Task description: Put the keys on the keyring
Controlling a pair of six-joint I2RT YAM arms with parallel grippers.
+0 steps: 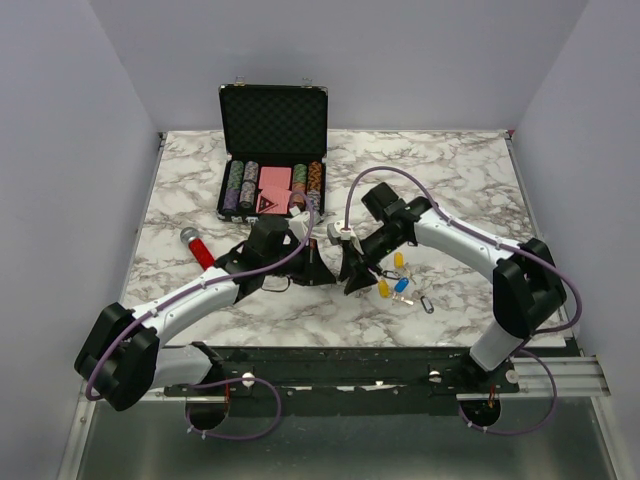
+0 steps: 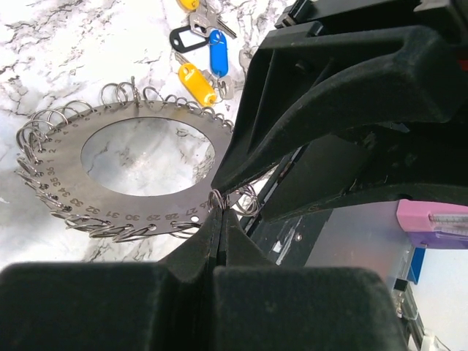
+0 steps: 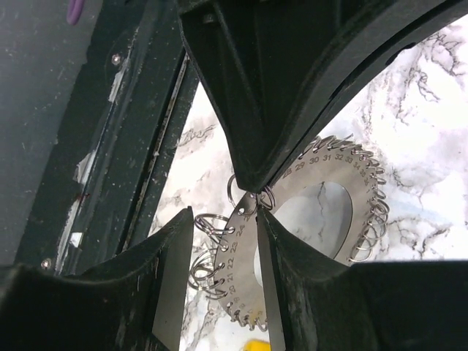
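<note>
Worktop (image 1: 200, 190): marble, with an open chip case (image 1: 273, 120) at the far centre, not involved.

Left gripper (image 2: 217, 213): jaws pressed together on the rim of the keyring (image 2: 66, 157), a flat numbered disc fringed with small split rings, at mid-worktop. Judged a steadying hold that presents one ring to the other arm. The disc is lifted.

Right gripper (image 3: 225, 223): jaws half spread, astride the same rim beside the left pinch, with no visible grip on anything. Judged to be lining up on a ring.

Keys (image 1: 400, 283): loose on the worktop just right of both grippers. None seen on the rings.
</note>
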